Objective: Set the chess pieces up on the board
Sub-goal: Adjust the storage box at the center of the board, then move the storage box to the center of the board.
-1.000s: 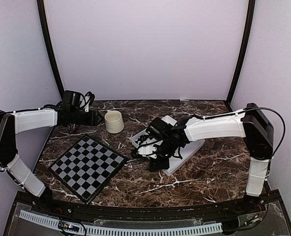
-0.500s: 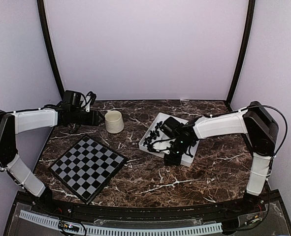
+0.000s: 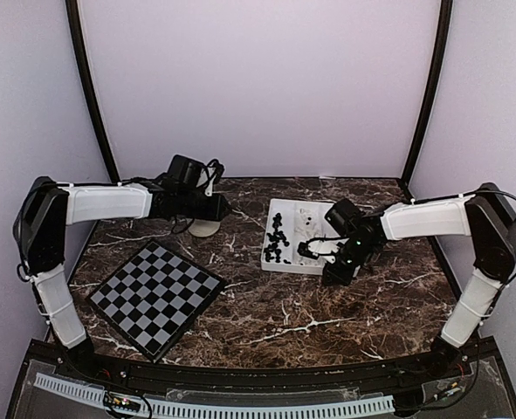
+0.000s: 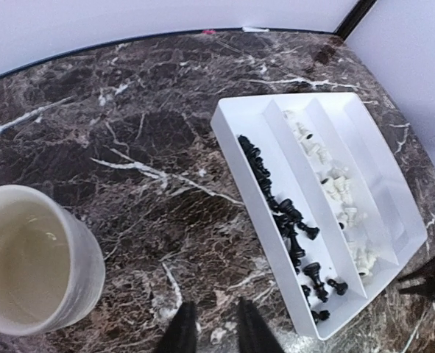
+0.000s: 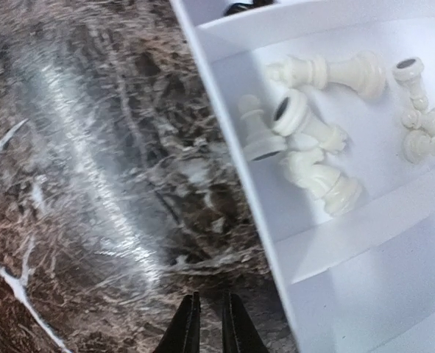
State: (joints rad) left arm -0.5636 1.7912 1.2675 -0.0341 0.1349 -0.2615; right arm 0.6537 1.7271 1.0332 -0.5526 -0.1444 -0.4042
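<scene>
The board (image 3: 155,298) lies at the lower left of the overhead view, well apart from the white tray (image 3: 314,215) at centre. The tray holds the chess pieces, black (image 4: 291,220) in one compartment and white (image 5: 305,140) in the next. The left tool (image 4: 211,332) hangs narrowly parted and empty over the desk (image 4: 165,95), near a cup (image 4: 33,257). The right tool (image 5: 208,323), just beside the tray's edge, seems all but closed on nothing.
</scene>
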